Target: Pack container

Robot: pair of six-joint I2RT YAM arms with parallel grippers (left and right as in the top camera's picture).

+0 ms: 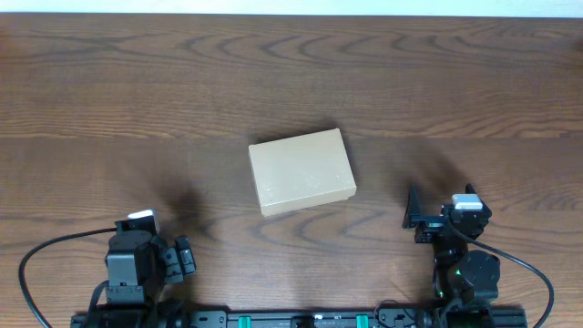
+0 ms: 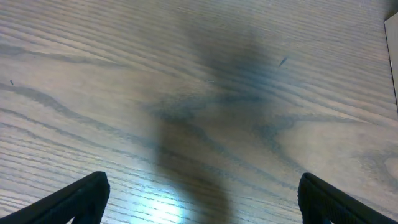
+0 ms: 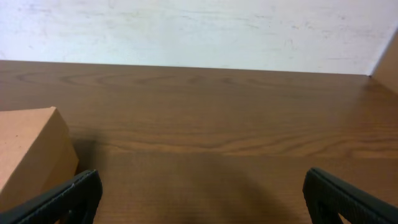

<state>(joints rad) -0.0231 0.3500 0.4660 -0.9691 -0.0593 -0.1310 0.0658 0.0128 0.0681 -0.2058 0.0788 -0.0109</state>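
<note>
The container (image 1: pixel 301 170) is a small tan cardboard box with its lid flap shut, lying flat at the middle of the wooden table. A corner of it shows at the left of the right wrist view (image 3: pixel 28 149) and a sliver at the right edge of the left wrist view (image 2: pixel 393 43). My left gripper (image 2: pixel 202 199) is open and empty over bare wood, low at the front left (image 1: pixel 182 258). My right gripper (image 3: pixel 202 196) is open and empty at the front right (image 1: pixel 416 217), to the right of the box.
The wooden table (image 1: pixel 109 91) stretches back to a white wall (image 3: pixel 199 31). A tan edge of something (image 3: pixel 388 62) shows at the far right of the right wrist view. Cables loop outward from both wrists.
</note>
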